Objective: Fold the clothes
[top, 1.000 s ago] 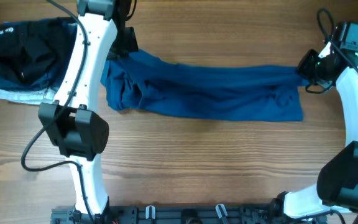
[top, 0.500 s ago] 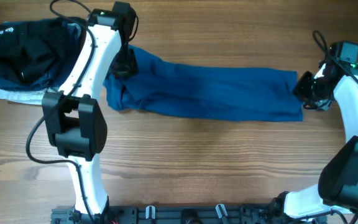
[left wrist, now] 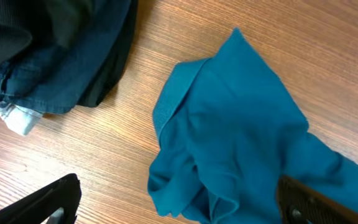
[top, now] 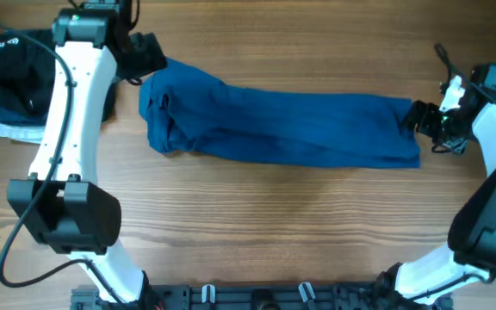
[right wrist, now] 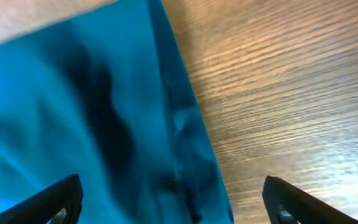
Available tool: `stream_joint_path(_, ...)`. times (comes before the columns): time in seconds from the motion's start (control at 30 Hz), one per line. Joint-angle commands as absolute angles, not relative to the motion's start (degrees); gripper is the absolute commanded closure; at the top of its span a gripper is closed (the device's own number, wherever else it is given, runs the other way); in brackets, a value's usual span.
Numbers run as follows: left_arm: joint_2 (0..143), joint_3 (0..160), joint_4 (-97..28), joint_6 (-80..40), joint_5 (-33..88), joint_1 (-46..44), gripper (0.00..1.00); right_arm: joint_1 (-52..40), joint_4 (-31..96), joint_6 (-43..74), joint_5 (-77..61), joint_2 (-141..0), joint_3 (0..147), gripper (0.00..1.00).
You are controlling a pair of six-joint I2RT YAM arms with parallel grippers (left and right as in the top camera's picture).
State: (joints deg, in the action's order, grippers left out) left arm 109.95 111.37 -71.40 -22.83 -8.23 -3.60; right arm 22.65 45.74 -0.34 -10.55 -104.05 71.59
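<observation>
Hovering left gripper (top: 148, 57) and right gripper (top: 422, 119) wide, empty, beside the blue shirt (top: 282, 129) ends; I am judging a fold regrasp comes next.

A blue garment (top: 282, 129) lies stretched across mid-frame, bunched at its left end; dark clothes (top: 15, 73), seemingly folded, sit stacked upper left.

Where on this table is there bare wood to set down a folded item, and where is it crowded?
Free: the wide band of table between the blue garment and the arm bases; also the narrower strip beyond the garment. Crowded: the far left corner, where the stack of dark clothes, left gripper and the garment's bunched end meet.
</observation>
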Motion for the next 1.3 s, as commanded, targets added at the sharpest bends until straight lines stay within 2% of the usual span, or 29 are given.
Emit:
stream_joint_path(0.0, 109.97, 111.31, -70.67, -23.40, -5.80, -1.91, 0.00, 22.31, 45.89, -5.50, -11.92, -108.90, 71.13, 0.11)
stream_joint_path(0.1, 110.00, 111.31, -70.57, -23.40, -5.80, -1.19, 0.00, 21.89, 44.56, -6.28, -12.27, -111.66, 71.11, 0.14)
stream_joint_path(0.23, 110.00, 111.31, -70.24, -23.42, -5.78, -1.21, 0.00, 19.40, 42.48, -7.33, -12.58, -114.13, 71.11, 0.27)
stream_joint_path(0.3, 110.00, 111.31, -70.24, -23.42, -5.76, -1.21, 0.00, 17.34, 40.62, -7.33, -13.08, -115.31, 71.11, 0.37)
stream_joint_path(0.37, 110.00, 111.31, -70.22, -23.42, -5.76, -1.21, 0.00, 15.62, 39.35, -6.24, -14.04, -115.42, 71.11, 0.55)
stream_joint_path(0.4, 110.06, 111.31, -70.08, -23.44, -5.76, -1.21, 0.00, 14.92, 38.41, -3.49, -14.04, -115.42, 71.11, 0.77)
stream_joint_path(0.47, 110.28, 111.31, -69.97, -23.46, -5.74, -1.21, 0.00, 14.85, 37.69, 2.46, -14.68, -115.42, 71.13, 0.96)
stream_joint_path(0.63, 110.59, 111.31, -70.04, -23.46, -3.60, -1.23, 0.00, 17.56, 38.17, 6.55, -15.57, -115.39, 72.18, 0.96)
stream_joint_path(0.83, 110.59, 111.31, -70.06, -23.46, -2.35, -1.26, 0.00, 30.15, 42.70, 4.19, -26.24, -115.39, 78.81, 0.96)
stream_joint_path(0.97, 110.59, 111.31, -70.06, -23.44, -2.37, -1.26, 0.00, 33.63, 43.24, 1.17, -29.74, -115.39, 79.70, 0.96)
stream_joint_path(1.07, 110.59, 111.31, -70.04, -23.46, -2.35, -1.28, 0.00, 32.40, 47.18, -3.33, -34.85, -115.26, 82.59, 0.96)
stream_joint_path(1.1, 110.59, 111.31, -70.04, -23.66, -2.33, -1.28, 0.00, 29.26, 52.34, -6.17, -36.10, -114.52, 86.15, 0.96)
stream_joint_path(1.27, 110.59, 111.31, -69.60, -23.66, -2.37, -1.26, 0.00, 15.68, 55.22, -3.88, -34.65, -113.34, 86.63, 0.96)
